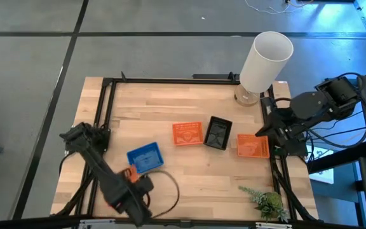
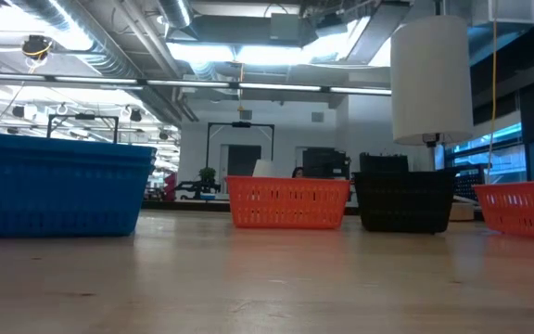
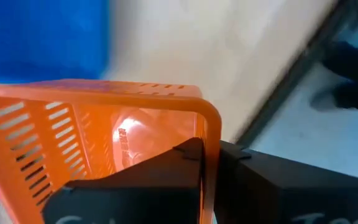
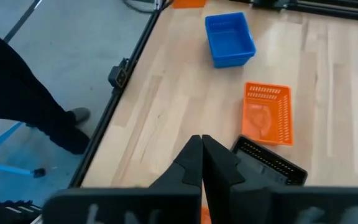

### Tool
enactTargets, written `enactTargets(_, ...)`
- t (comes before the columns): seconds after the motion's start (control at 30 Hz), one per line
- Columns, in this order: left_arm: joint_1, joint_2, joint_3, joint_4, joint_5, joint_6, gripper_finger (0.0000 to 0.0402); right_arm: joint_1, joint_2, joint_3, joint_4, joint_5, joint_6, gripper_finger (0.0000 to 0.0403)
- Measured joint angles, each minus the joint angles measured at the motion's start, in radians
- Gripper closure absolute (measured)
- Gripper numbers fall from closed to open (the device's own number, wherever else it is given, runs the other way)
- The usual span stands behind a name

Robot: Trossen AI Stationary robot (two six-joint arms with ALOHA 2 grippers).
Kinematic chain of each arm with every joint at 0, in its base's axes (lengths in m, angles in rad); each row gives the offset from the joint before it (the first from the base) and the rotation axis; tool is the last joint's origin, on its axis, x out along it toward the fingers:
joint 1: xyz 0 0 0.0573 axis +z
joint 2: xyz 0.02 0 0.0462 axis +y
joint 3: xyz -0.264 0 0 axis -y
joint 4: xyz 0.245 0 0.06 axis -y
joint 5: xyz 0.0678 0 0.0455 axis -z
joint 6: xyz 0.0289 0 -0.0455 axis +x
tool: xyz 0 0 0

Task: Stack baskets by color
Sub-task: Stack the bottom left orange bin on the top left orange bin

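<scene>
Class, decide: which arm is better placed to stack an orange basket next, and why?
Left. The left gripper is shut on the wall of one orange basket, and the middle orange basket lies free. The right gripper is shut, holding nothing.

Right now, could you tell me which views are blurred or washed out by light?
Left wrist view: the orange basket in the left gripper is sharp at its rim, but the background is blurred. Low view: ceiling lights glare. High view: blue light tints its right edge.
</scene>
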Motion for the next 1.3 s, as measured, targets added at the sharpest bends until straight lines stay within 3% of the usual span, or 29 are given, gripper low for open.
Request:
enactTargets(0.1,0.081,0.001,0.140,-0.140,-0.091,0.137,0.0401,0.000,-0.016,0.000,-0.001,0.001,0.000,0.0402)
enactTargets(0.27,0.290,0.002,0.219,-0.145,-0.146,0.494,0.0401,0.000,-0.051,0.000,-0.001,0.053,0.008,0.0402)
enactTargets(0.43,0.494,0.003,0.224,-0.003,-0.180,0.833,0.0401,0.000,-0.071,0.000,-0.002,0.058,0.027,0.0402)
enactTargets(0.67,0.692,0.051,0.225,0.324,-0.105,1.201,0.0401,0.000,-0.086,0.000,-0.015,0.058,-0.007,0.0402)
enactTargets(0.8,0.744,0.100,0.225,0.376,-0.081,1.280,0.0401,0.000,-0.091,0.000,-0.020,0.056,-0.023,0.0402)
enactTargets(1.3,0.752,0.285,0.223,0.354,-0.049,1.281,0.0401,0.000,-0.121,0.000,-0.068,0.055,-0.025,0.0402)
